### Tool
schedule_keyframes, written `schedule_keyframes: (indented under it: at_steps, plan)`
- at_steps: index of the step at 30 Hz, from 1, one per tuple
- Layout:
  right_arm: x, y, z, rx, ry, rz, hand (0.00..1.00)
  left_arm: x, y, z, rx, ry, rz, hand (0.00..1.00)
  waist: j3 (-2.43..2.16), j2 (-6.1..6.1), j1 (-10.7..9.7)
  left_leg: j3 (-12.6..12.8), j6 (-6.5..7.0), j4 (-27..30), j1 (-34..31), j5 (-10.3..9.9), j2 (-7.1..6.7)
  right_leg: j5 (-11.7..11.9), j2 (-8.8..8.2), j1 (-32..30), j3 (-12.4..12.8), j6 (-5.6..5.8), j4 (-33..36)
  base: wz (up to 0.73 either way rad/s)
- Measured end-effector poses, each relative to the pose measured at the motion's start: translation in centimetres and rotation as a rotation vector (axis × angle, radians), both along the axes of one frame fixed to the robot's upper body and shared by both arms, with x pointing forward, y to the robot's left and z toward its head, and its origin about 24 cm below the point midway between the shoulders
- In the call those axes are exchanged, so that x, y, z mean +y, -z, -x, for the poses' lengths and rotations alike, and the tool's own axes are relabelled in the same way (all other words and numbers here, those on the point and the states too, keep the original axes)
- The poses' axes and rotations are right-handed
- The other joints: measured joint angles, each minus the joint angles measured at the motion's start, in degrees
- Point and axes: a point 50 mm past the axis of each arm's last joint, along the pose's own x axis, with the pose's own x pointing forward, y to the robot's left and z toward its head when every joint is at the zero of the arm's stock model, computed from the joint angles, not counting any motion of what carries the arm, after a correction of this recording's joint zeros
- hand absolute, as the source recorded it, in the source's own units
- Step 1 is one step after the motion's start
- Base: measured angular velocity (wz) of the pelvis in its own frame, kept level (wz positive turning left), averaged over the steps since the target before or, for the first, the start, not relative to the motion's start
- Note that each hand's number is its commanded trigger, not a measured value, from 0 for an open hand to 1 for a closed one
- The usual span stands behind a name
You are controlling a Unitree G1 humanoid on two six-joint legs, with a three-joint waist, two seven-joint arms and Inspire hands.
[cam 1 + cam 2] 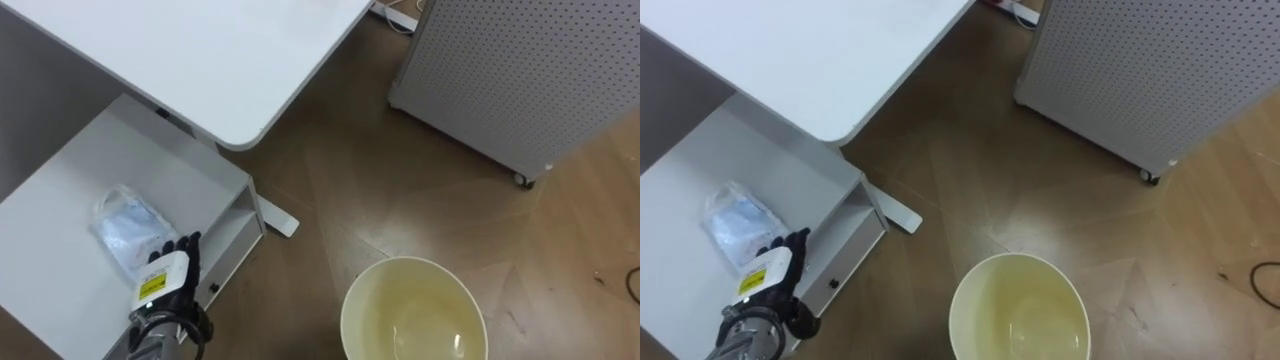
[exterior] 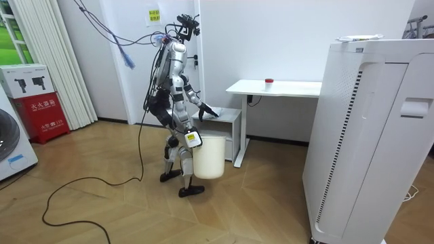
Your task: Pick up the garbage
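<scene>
One crumpled plastic bag on the low white cabinet, lower left of frame | just up-left of my left hand | fingers loosely extended, holding nothing | bag's long axis upper-left to lower-right | left hand nearer; right hand by the bin, grip unclear

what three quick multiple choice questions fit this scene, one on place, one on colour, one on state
1. Where does the crumpled plastic bag lie?
A on the low white cabinet
B in the bin
C on the floor

2. The bin is:
A red
B cream
C black

3. The bin holds:
A nothing
B the bag
C bottles

Answers:
1 A: the bag rests on the cabinet top, at the left hand.
2 B: its wall is cream.
3 A: its inside shows bare.
</scene>
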Motion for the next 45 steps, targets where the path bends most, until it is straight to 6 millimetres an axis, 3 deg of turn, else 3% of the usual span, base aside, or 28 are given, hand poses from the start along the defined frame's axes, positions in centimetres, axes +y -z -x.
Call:
schedule_keyframes:
  at_steps: [5, 13, 19, 27, 33, 40, 45]
  plan:
    - [0.1, 0.0, 0.0, -0.003, -0.010, 0.012, 1.00, -0.1, -0.7, -0.4, -0.095, -0.007, -0.016, 0.00, -0.02, -0.01, -0.07, -0.51, 0.00, 0.25, -0.20, 0.08, -0.15, 0.00, -0.11, 0.13, -0.31, 0.00, -0.03, 0.03]
    - [0.4, 0.0, -0.1, -0.010, -0.030, 0.017, 1.00, -1.7, -3.6, -2.0, -0.344, 0.071, -0.043, 0.00, -0.11, -0.19, -0.76, -1.32, 0.09, 0.99, -0.68, 0.18, -0.13, 0.00, -0.43, 0.55, -1.40, 0.00, 0.17, 0.06]
    - [0.5, 0.0, -0.1, -0.010, -0.037, 0.015, 1.00, -1.7, -3.7, -2.0, -0.371, 0.067, -0.044, 0.00, -0.10, -0.40, -1.37, -1.31, 0.09, 1.24, -0.64, 0.18, -0.17, 0.01, -0.46, 0.62, -1.37, 0.00, 0.20, 0.00]
    - [0.5, 0.0, -0.1, -0.007, -0.035, 0.014, 1.00, -1.1, -3.5, -1.7, -0.364, 0.056, -0.054, 0.00, -0.11, -0.43, -1.31, -1.35, 0.09, 0.84, -0.56, 0.18, -0.14, 0.07, -0.39, 0.71, -1.32, 0.04, 0.01, 0.00]
    - [0.5, 0.0, -0.2, -0.011, -0.034, 0.010, 1.00, 0.1, -1.9, -0.2, -0.290, 0.008, -0.060, 0.00, -0.13, -0.45, -1.08, -1.28, 0.09, 0.41, -0.23, 0.18, -0.10, 0.06, -0.36, 0.90, -1.34, 0.04, 0.03, 0.00]
    - [1.0, 0.1, -0.2, -0.003, -0.070, 0.007, 1.00, 1.6, -0.2, 1.2, -0.170, -0.092, -0.021, 0.00, -0.94, -1.38, -0.04, -1.25, -0.05, -0.51, -0.22, 0.38, -0.08, 0.31, -0.21, 0.92, -1.44, -0.05, -0.95, 0.00]
    - [1.0, 0.1, -0.1, 0.010, -0.077, 0.010, 1.00, 2.1, 0.6, 2.0, -0.102, -0.106, -0.030, 0.00, -1.20, -1.61, 0.83, -1.29, -0.09, -1.08, -0.18, 0.70, -0.15, 0.58, -0.14, 0.94, -1.54, -0.04, -1.71, 0.00]
